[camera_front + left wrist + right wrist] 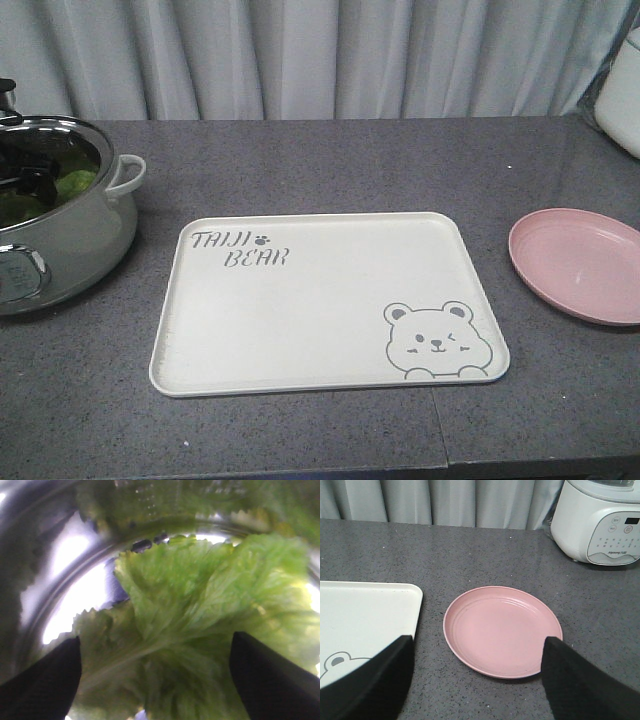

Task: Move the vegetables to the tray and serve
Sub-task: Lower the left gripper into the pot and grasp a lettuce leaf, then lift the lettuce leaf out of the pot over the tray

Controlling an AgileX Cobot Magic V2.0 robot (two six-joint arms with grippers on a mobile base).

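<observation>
1. Since the left gripper (155, 637) hangs inside the steel pot (90, 240), which stands left of the tray (300, 320), with its fingers spread on either side of the lettuce (200, 595), the step in hand looks like the pick. Nothing is pinched yet.
2. To do it well, close across the pale midrib rather than the frilled edge, which would likely tear. The leaf looks limp, so it should be lifted straight up, clear of the pot rim, before swinging right toward the tray.
3. The right gripper (477, 639) is likewise spread and empty, held back in front of the pink plate (502, 630), right of the tray.
4. No leaf lies on the tray yet, so the task appears to be at its start.
5. The tray rests flat on a dark grey speckled countertop (330, 160). A white cooker (600, 520) stands behind and far right of the tray, and pale grey curtains (300, 60) hang behind it.
</observation>
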